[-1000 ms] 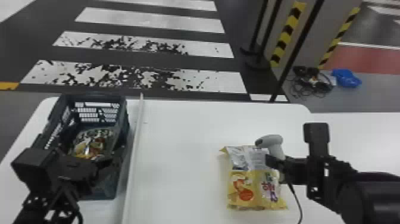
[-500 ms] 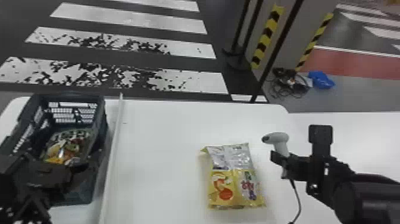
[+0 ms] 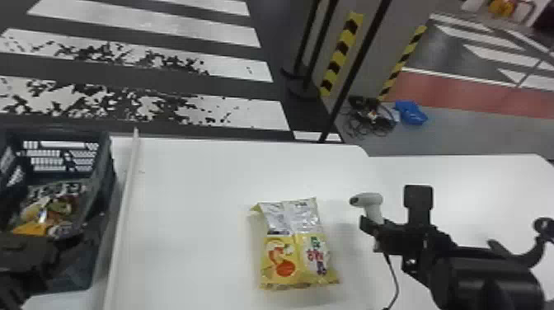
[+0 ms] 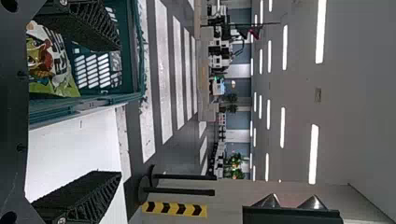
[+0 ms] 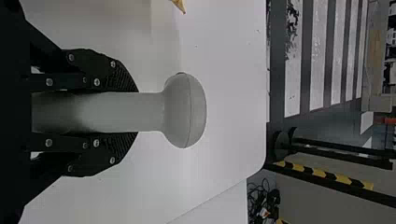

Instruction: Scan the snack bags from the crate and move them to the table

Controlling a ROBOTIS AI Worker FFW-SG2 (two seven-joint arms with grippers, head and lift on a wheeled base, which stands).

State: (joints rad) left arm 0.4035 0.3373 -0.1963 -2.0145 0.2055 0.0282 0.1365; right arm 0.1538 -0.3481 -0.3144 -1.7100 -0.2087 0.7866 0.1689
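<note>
Right end effector [image 5: 137, 112] closed around the handle of a pale scanner [image 5: 182, 112]; left end effector [image 4: 120, 109] spread wide and empty at the crate [image 3: 105, 165]. One yellow snack bag [image 3: 294, 247] lies flat on the white tabletop [image 3: 198, 185], between crate and scanner; a colourful packet [image 3: 53, 206] is inside the crate. Both are probably light, soft, slick and crushable, best pinched gently by a sealed end or loose fold.

Crate [image 3: 76, 274] cut off at head view's left edge, scanner [image 3: 374, 206] partly hidden
</note>
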